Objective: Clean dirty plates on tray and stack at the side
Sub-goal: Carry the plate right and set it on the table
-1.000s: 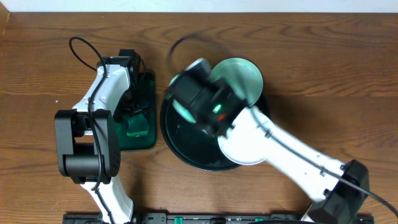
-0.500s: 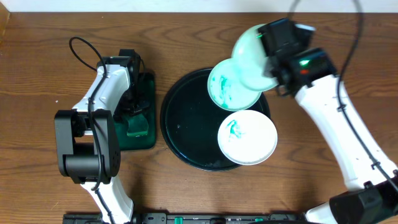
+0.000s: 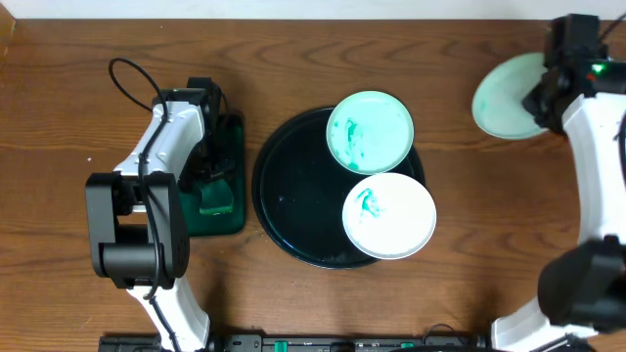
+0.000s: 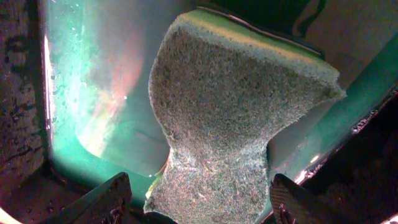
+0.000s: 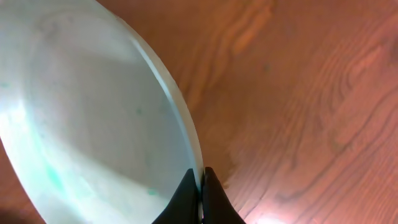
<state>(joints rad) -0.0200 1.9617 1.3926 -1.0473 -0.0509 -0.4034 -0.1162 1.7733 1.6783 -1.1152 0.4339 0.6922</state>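
**Wood tabletop: two plates on the tray, one held out to the side**

Overhead: the brown tabletop [image 3: 59, 88] carries the black tray [image 3: 284, 210] at centre. A mint plate [image 3: 370, 131] with a teal smear sits at the tray's 1 o'clock, lapping over the rim. A white plate [image 3: 389, 215], also smeared, lies just beside it at 4 o'clock. At the tabletop's 2 o'clock, well apart from the tray, the right tool [image 3: 548, 96] holds a third plate [image 3: 504, 96]. At the tray's 9 o'clock, the left tool [image 3: 208, 166] reaches into a green tray [image 3: 233, 147].

Left wrist: the tool is open around a green sponge [image 4: 236, 124], straddling its narrow lower end.

Right wrist: the fingertips [image 5: 188, 193] pinch the third plate's rim. The plate is tilted above the wood and shows faint teal specks.
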